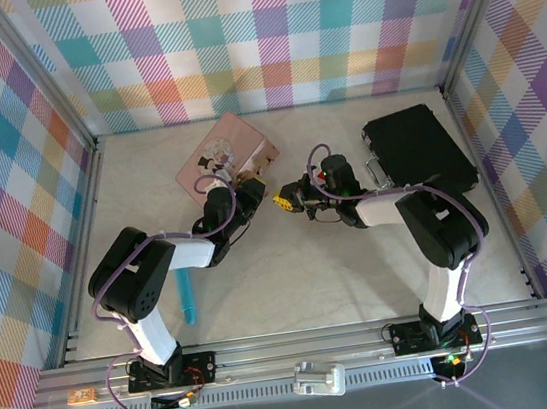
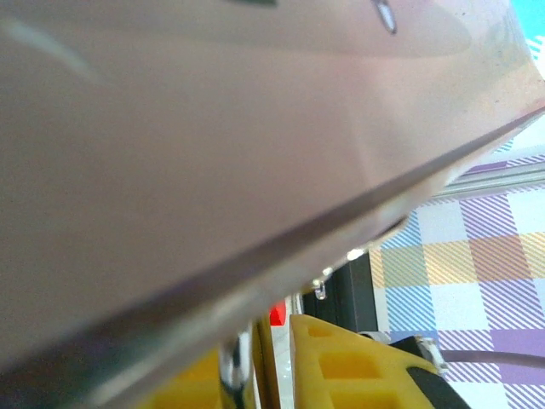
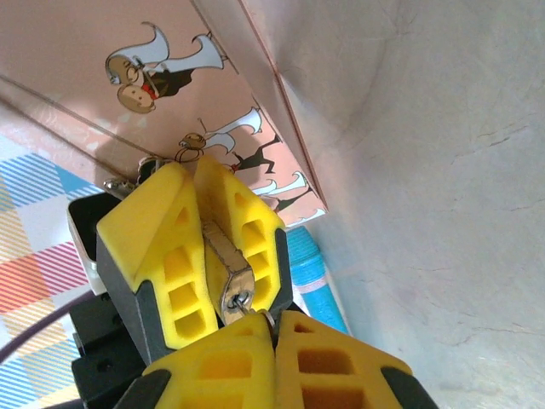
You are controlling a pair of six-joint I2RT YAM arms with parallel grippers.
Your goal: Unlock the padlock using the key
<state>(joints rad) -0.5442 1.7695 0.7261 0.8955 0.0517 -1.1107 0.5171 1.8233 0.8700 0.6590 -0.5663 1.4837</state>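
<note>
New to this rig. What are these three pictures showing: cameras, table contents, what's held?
Two robot arms bolted at the near edge of the table, each ending in two yellow fingers. One picture looks down from above and behind them; the other two come from a camera on each wrist. On it lie a pink tin, a black case and a light-blue stick. In the right wrist picture, the left arm's fingers clamp the small brass padlock; the right arm's fingers, shut, pinch what looks like the key at its end. The left wrist picture is blurred, very close to the tin.
</note>
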